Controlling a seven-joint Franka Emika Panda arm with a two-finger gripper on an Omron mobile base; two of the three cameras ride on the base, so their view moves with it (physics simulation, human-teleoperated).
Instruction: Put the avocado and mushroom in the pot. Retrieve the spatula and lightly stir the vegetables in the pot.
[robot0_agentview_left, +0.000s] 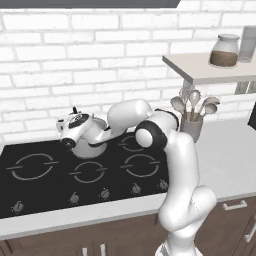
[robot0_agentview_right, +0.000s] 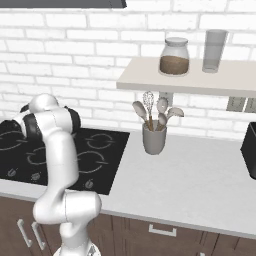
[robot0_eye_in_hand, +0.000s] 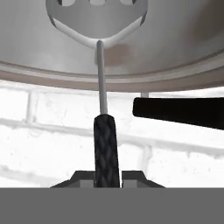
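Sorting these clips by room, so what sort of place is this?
A kitchen, rendered: a black cooktop set in a pale counter, a cup of utensils beside it, and a jar on a wall shelf.

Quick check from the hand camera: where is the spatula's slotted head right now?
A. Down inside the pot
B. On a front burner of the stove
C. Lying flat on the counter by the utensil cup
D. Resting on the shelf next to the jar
A. In the hand view the gripper holds the spatula by its black handle, and the slotted silver head reaches past the rim into the pot.
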